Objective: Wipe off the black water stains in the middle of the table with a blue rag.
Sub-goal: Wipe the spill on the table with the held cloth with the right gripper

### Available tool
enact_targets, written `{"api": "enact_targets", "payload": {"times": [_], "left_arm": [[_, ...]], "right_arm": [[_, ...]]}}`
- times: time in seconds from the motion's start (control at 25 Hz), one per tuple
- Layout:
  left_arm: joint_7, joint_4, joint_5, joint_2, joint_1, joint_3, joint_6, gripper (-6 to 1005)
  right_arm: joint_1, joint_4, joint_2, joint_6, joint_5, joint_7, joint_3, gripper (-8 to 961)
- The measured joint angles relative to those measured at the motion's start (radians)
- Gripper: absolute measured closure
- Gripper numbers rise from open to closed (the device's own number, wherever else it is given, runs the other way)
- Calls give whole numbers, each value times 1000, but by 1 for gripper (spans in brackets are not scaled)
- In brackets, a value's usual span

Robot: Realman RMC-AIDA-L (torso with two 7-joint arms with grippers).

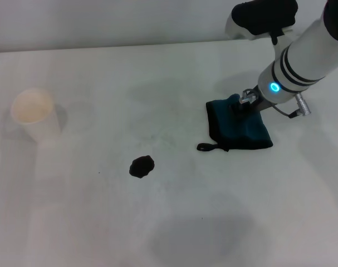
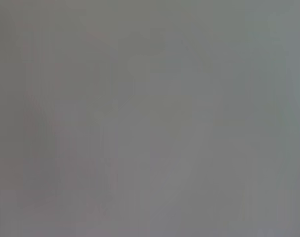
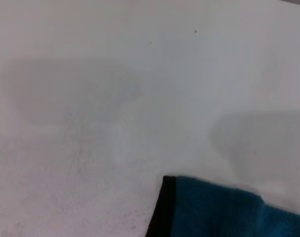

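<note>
Right gripper (image 1: 242, 105): head view, metal fingers lowered onto the far edge of the dark teal-blue folded rag with black edging (image 1: 239, 129); the cloth bunches up between them, apparently pinched, though how wide the jaws stand cannot be made out. White right arm with a lit blue ring descends from the upper right. Rag lies on the wide white matte table (image 1: 258, 211), right of centre, its small black loop tag (image 1: 209, 147) trailing toward the middle. Small irregular black water stain (image 1: 141, 166): near the table's centre, apart from the rag, on the loop's side. White paper cup (image 1: 34, 114): upright, far left.

Left wrist view: uniform grey blur, nothing identifiable; left gripper not seen.

Right wrist view: one black-edged corner of the blue rag (image 3: 229, 210) on bare white tabletop (image 3: 90, 123) with faint grey smudges; no fingers visible.
</note>
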Motion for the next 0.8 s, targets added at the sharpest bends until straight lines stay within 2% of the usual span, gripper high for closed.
{"api": "enact_targets", "payload": {"times": [0.24,0.4,0.56,0.68,0.8], "left_arm": [[0,-3,-11,0,1,0,0,123],[0,-1,-11,1,-1,0,0,123],[0,-2,-11,2,-9,0,-1,123],[0,-4,-11,2,-14,0,-3,124],[0,-1,-11,2,-20,0,-14,124]], "right_arm": [[-2,-89,-1,26,115,-151,7,917],[31,-101,2,61,237,-277,-5,917],[88,-106,6,66,347,-354,-114,917],[111,-97,8,58,395,-381,-153,916],[132,-60,9,-6,486,-420,-230,916]]}}
